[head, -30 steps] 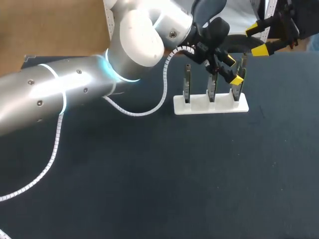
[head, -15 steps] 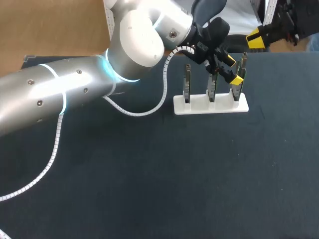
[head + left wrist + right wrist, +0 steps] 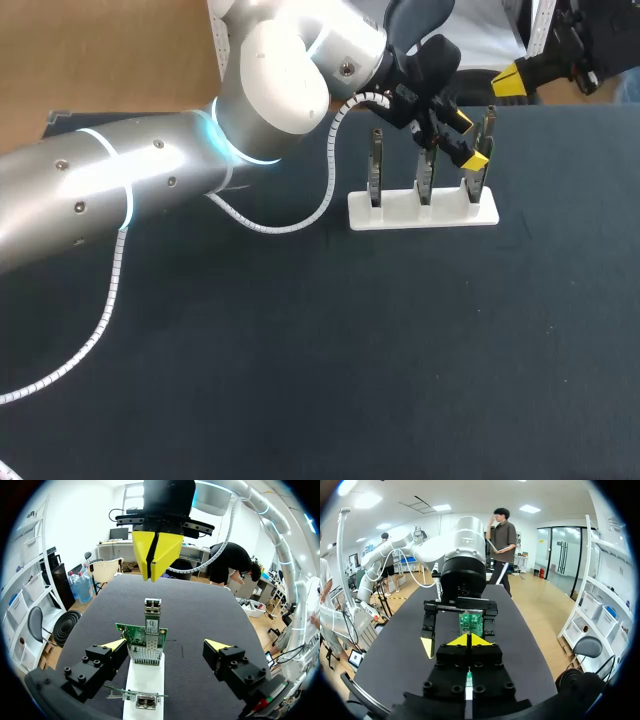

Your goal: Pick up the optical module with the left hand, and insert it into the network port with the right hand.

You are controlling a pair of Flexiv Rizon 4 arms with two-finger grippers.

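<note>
Optical module stands upright with a green board in the end slot of the white rack. Left gripper straddles that end of the rack, its fingers spread wide on either side of the board. One yellow tip sits just beside the board's edge and the other is well apart from it, so nothing is clamped. Right gripper hangs above and beyond the same end of the rack, its yellow tips pressed together on nothing. Another upright board stands at the rack's opposite end.
</note>
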